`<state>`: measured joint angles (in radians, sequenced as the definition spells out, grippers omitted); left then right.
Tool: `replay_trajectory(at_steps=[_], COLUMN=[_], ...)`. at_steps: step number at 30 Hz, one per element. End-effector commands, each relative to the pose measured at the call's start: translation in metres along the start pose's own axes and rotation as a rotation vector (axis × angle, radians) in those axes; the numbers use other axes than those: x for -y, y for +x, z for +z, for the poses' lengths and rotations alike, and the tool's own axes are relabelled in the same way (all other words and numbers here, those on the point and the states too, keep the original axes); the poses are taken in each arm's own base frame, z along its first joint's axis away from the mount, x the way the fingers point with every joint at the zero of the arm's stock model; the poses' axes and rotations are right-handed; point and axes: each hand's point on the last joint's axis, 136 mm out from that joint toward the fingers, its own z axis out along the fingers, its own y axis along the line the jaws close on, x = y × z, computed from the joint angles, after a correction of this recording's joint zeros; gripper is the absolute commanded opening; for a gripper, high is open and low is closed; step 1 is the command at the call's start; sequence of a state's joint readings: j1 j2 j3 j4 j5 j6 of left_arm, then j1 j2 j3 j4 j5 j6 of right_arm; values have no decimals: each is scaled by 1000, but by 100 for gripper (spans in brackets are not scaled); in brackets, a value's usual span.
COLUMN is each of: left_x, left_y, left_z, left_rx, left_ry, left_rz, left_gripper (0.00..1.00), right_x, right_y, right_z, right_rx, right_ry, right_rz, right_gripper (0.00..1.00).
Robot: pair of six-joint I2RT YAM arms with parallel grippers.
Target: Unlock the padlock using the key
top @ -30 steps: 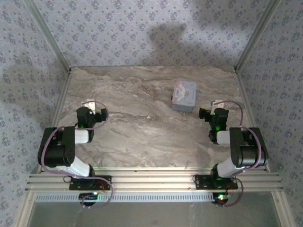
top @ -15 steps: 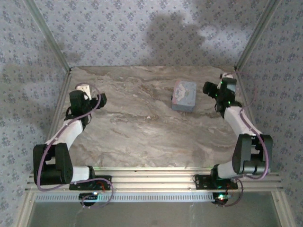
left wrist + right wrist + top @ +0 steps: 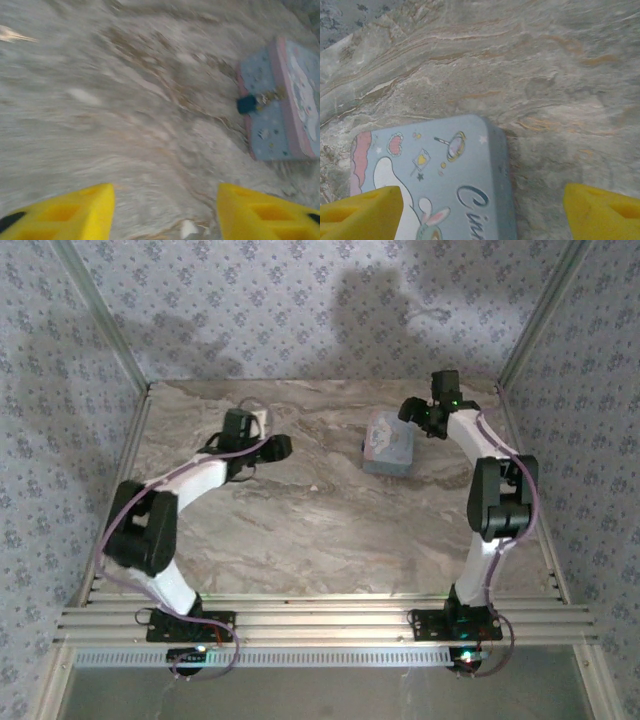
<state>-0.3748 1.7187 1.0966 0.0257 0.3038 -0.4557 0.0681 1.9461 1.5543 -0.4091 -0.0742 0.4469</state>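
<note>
The padlock (image 3: 246,104) hangs on the tin's (image 3: 274,131) side, on the counter (image 3: 125,100). Right end effector (image 3: 481,200) hovers over the tin, left end effector (image 3: 165,200) faces it, both wide and empty. Approach step, I'd say; next needs the key gripped.

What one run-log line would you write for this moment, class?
left gripper: open, empty, facing padlock at tin side | right gripper: open, above tin lid edge | padlock: untouched
</note>
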Motion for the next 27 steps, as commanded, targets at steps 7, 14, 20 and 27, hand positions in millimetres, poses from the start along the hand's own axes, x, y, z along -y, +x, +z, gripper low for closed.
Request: replay_trajectory(at_steps=[7,14,20,27], left_x=[69,109,124,106], left_y=[33,68,89,93], left_z=[66,84,72,40], left_rx=[-139,-182,-199,-196], left_ry=[150,232,258,168], left_rz=[43,54,91,151], left_gripper=[45,41,41,42], right_x=[-75,-157,-212,-172], right_y=[24,77,107,34], right_z=[31,36,5,-27], right_rx=[-162,-283,-278,-117], right_ry=[-198,-353,-436,-265], right_rz=[-114,-369,-495,-245], right_gripper=[82,81,83,86])
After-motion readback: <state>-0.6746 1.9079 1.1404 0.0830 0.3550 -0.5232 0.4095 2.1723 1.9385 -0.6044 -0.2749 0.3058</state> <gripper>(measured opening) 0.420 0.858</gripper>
